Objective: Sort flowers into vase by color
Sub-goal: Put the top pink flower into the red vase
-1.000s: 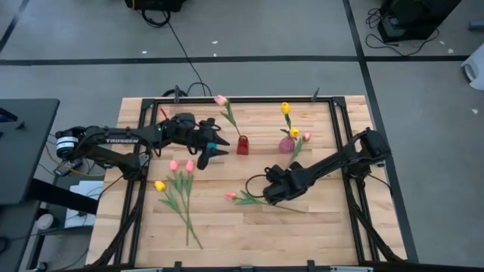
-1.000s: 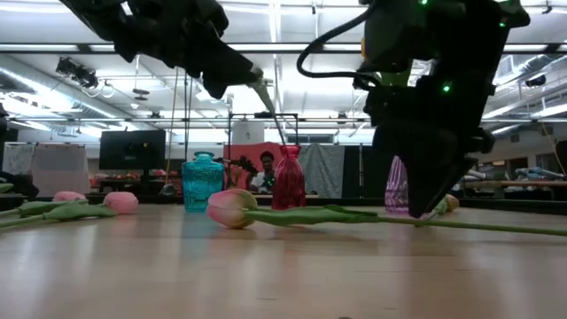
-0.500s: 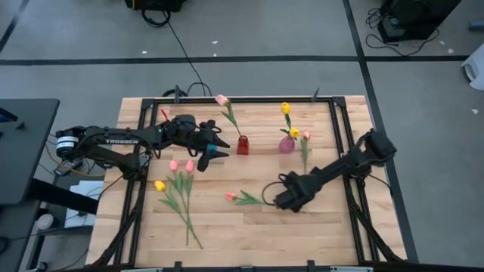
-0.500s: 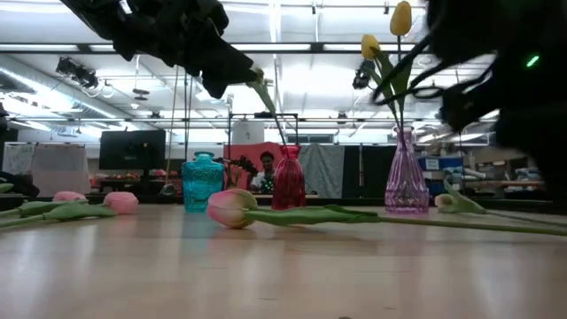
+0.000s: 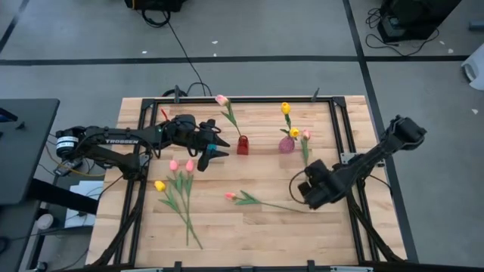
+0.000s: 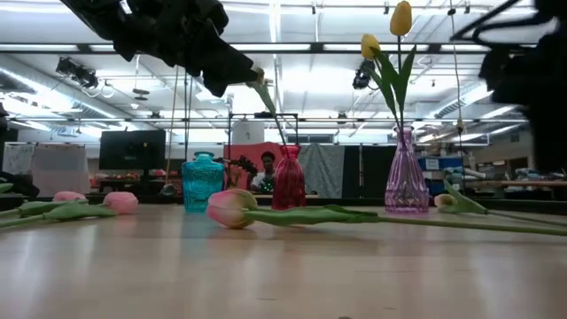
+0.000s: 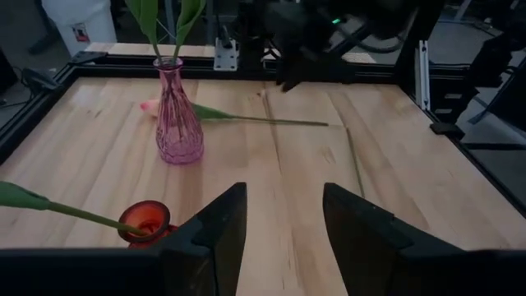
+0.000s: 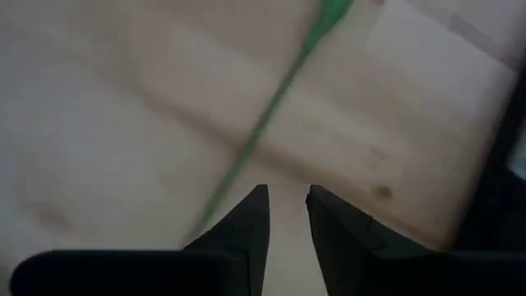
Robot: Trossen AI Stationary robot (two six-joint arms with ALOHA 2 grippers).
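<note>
Clearly, the right end effector [image 5: 314,190] is held nearly closed and empty above the worktop [image 5: 227,227]. A pink tulip [image 5: 261,202] lies just beside it toward the left arm, stem end nearest its fingers, long axis running away leftward.

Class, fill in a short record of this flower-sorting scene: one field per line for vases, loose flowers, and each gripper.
red vase: holds one pink tulip
pink vase: holds two yellow tulips
teal vase: no flowers visible in it
loose flowers: three at table's left; one pink mid-table; one beside pink vase
left gripper: open, beside red vase
right gripper: open, over stem end
</note>
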